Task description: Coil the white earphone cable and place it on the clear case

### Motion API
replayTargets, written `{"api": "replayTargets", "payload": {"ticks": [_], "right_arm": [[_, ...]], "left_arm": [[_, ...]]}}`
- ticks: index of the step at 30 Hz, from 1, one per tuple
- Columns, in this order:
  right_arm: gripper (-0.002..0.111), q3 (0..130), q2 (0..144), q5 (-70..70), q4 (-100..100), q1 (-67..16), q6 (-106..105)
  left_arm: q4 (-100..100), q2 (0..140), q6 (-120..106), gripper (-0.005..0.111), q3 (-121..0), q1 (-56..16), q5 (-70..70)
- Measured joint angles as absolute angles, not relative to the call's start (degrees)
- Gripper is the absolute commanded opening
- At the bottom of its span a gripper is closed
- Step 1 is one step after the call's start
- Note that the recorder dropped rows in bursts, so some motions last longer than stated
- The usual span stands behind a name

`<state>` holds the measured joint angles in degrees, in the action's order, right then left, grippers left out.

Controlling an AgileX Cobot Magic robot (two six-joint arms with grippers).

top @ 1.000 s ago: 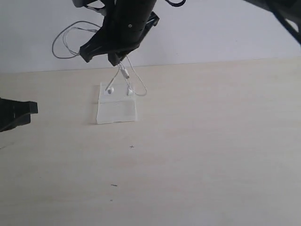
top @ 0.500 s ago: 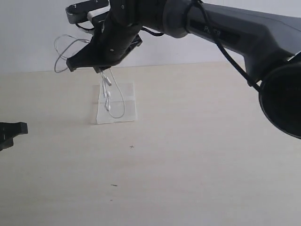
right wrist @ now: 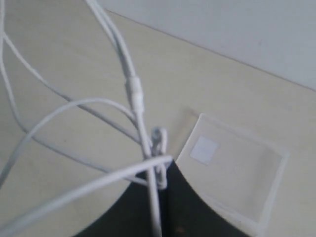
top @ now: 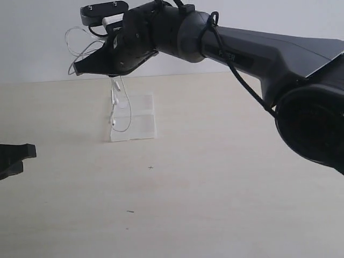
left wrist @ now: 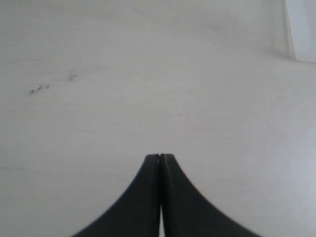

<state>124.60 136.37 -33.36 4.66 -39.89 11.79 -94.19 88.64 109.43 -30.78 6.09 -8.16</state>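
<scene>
My right gripper (top: 80, 68) hangs above the table's far left, shut on the white earphone cable (top: 115, 100). Loops of the cable (right wrist: 132, 88) stick out behind the fingers toward the wall. Two strands with the earbuds dangle down over the left part of the clear case (top: 137, 124). The clear case (right wrist: 237, 177) lies flat on the table under the gripper (right wrist: 160, 165), its small white label (right wrist: 204, 149) facing up. At the left edge my left gripper (top: 19, 156) is low over the table, shut and empty, with the fingertips pressed together (left wrist: 159, 157).
The right arm's thick black body (top: 258, 48) stretches from the right edge across the upper part of the exterior view. A white wall (top: 32, 32) rises behind the light wooden table (top: 215, 177). Small dark specks (top: 130, 211) mark the tabletop.
The right gripper has carried the cable leftward and the arm has swung further into view. The dangling earbuds moved from the case's middle to its left side. The left gripper shifted slightly.
</scene>
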Motion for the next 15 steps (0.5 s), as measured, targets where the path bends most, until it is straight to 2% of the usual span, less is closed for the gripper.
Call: {"api": "replayTargets", "payload": {"ticks": [7,15], "right_arm": [[0.0,124.6,136.4,-31.2,15.3,-39.8,19.4],[0.0,126.1,138.6,-30.8,17.5,-39.8,20.7]], "left_arm": [[-94.2,88.6,109.4,0.0,-30.8,6.1,-12.7],[-94.2,88.6,109.4,0.0,-30.8,6.1,-15.6]]}}
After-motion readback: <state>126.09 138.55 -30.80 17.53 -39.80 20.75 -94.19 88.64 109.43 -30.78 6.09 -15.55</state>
